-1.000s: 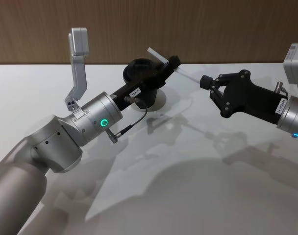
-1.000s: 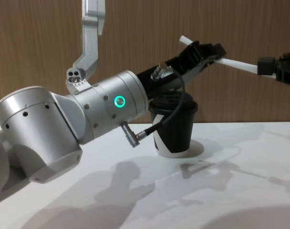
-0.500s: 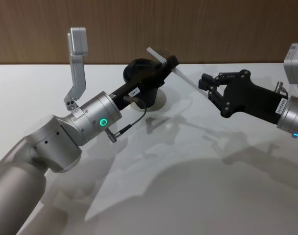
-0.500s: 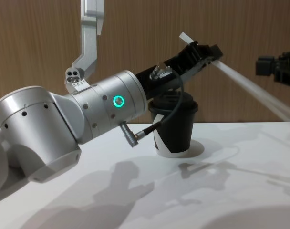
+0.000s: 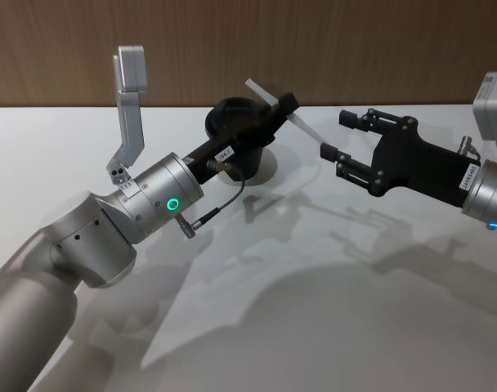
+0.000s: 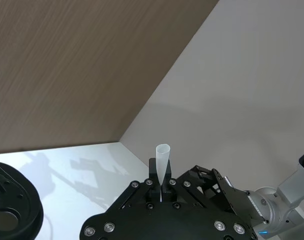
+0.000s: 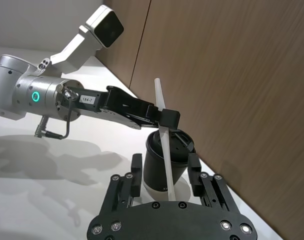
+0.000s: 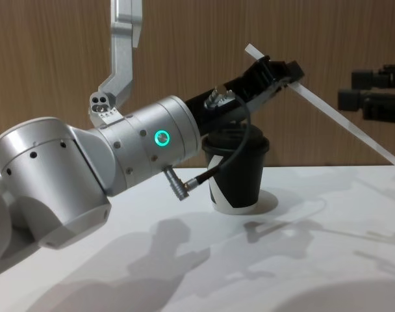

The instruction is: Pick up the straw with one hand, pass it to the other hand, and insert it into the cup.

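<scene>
Straw (image 5: 302, 126), long, thin, white plastic: head view has it clamped near its upper end by the silver-wristed left gripper (image 5: 288, 102), just above the small black lidded paper cup (image 5: 229, 114). The black boxy right gripper (image 5: 337, 135), pinching the far tip a second ago, now gapes wide. Chest view: the freed end has drooped below those fingers, so handover judged done, insertion pending.

I'd call this a lab test bench: plain white table (image 5: 355, 310) under my left gripper (image 5: 288, 104), wood-panel wall (image 5: 355, 49) beyond it.
</scene>
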